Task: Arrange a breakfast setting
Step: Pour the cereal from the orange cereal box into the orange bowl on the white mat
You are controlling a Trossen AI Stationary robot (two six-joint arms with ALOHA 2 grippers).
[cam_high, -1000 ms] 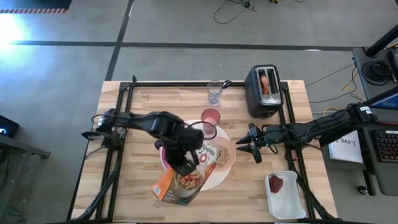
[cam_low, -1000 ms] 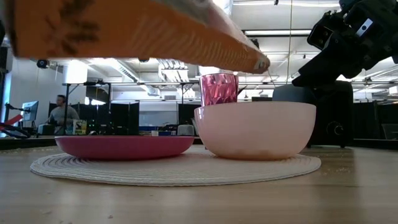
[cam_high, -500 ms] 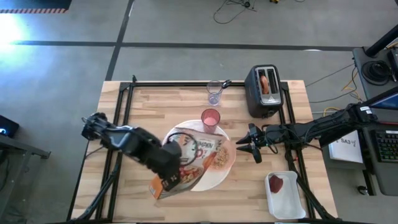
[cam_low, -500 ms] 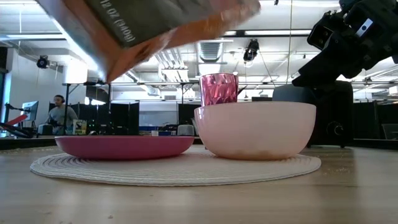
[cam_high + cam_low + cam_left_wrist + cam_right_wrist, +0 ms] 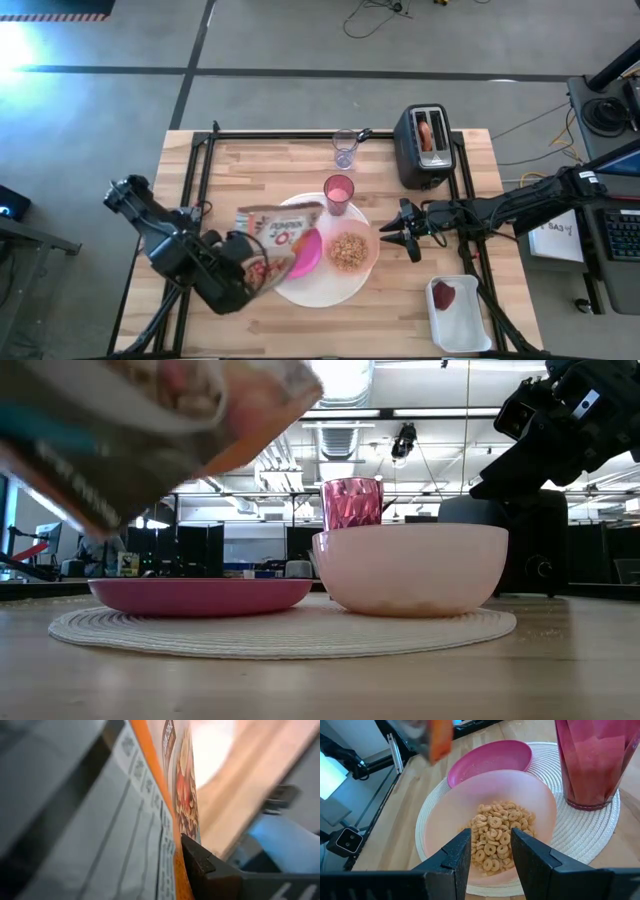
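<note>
My left gripper (image 5: 258,270) is shut on an orange cereal box (image 5: 278,232), held over the table left of the setting. The box also shows high up in the low view (image 5: 150,430). A peach bowl (image 5: 349,250) holding cereal rings and a magenta plate (image 5: 308,252) sit on the large white round placemat (image 5: 325,288). A pink tumbler (image 5: 339,192) stands behind them and a clear glass (image 5: 345,150) farther back. My right gripper (image 5: 385,236) is open and empty, right of the bowl (image 5: 490,820). I cannot make out the spoon. My left gripper pinches the cereal box near its near end (image 5: 262,272), across its flat faces. One dark finger (image 5: 200,862) lies against the printed face beside the orange edge (image 5: 175,870). The other finger is hidden behind the box. The box is lifted clear and tilted.
A black toaster (image 5: 424,150) with a bagel (image 5: 427,133) in its slot stands at the back right. A white tray (image 5: 470,325) at the near right holds the dark-red fruit (image 5: 443,296). Bare wood lies along the far left and near edges.
My left arm has drawn back toward the table's left edge, carrying the cereal box off the bowl and the white placemat. The box has turned about in the hold and stays lifted. The bowl's cereal is now uncovered.
</note>
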